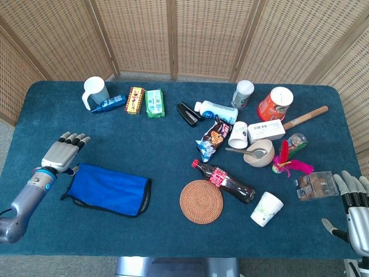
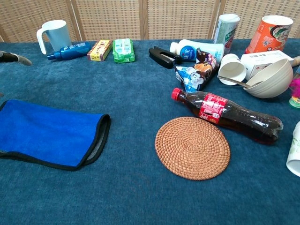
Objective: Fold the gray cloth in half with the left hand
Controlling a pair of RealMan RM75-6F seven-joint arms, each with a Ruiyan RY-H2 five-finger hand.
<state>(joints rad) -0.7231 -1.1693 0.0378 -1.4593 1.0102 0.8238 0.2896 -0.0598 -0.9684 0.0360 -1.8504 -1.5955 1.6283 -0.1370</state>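
While the cloth point(image 1: 108, 190) lies doubled with its long axis along the bench's near edge, the left hand point(image 1: 62, 152), fingers spread and empty, hovers just beyond its left end.
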